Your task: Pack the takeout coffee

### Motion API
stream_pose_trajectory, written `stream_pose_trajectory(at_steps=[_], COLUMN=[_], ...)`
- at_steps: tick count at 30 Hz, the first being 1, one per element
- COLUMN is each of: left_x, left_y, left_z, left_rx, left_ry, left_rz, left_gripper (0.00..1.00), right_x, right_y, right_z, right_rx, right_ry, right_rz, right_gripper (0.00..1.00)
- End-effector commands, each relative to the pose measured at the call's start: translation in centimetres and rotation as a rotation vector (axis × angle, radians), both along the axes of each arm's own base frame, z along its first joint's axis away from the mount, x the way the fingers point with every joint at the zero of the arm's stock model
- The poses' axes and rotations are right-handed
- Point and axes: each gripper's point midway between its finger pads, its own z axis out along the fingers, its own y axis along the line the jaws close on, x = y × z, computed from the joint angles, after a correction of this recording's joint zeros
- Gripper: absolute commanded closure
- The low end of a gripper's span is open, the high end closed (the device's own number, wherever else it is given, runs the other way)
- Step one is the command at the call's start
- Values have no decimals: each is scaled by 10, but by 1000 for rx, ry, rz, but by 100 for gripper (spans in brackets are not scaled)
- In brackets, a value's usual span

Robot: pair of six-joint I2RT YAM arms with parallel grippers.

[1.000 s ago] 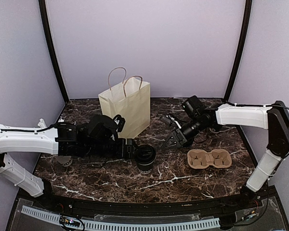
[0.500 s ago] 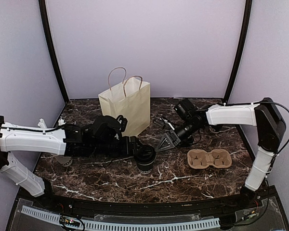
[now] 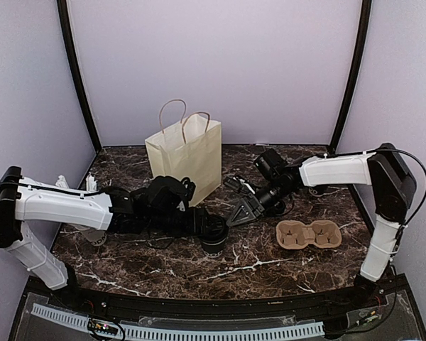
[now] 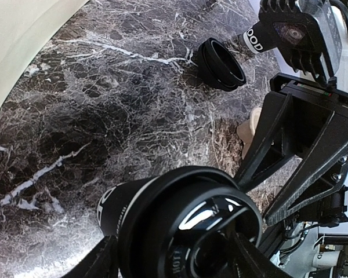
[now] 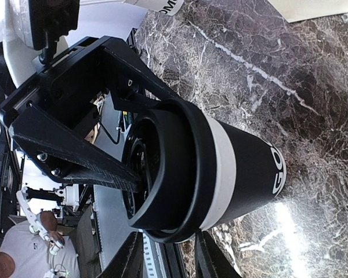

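Black plastic forms the round lid of the paper coffee cup (image 3: 214, 244), which has a black sleeve with white lettering and a white band just under the lid. The cup stands upright on the dark, white-veined marble bench (image 3: 270, 266), around the middle and a little toward the near edge. Your left tool (image 3: 209, 227) comes in low from the left and straddles the cup at lid height. Its black fingers (image 5: 81, 162) sit on either side of the lid, close against it. You cannot tell from any view whether they are pressing on the cup or only flanking it. Your right tool (image 3: 234, 217) points at the same cup from the right and slightly behind, with its tips just beside the lid. In the right wrist view its two fingers (image 5: 136, 258) stand apart with nothing between them, the gap narrower than the cup ahead. The tan moulded-pulp two-hole tray (image 3: 309, 235) lies flat on the bench to the right of the cup, well apart from it, and both holes are unfilled. The cream paper bag with twisted handles (image 3: 188, 156) stands upright behind the cup, toward the back of the bench, with its mouth up.
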Motion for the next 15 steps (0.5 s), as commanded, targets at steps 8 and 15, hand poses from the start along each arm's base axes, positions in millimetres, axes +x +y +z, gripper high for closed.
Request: stream_pose_trajectory(at_steps=[8,15], left_x=[-8,-14], left_y=[-11,-10], left_z=[-6,-21], left_rx=[-50,-46], left_ry=[33,71], left_rz=[-55,-61], left_gripper=[36,37], right_x=[5,10], right_y=[10,8], right_z=[-7,-30], right_rx=[2,-73], right_ry=[29,48], right_rz=[-11,-39], right_gripper=[70,71])
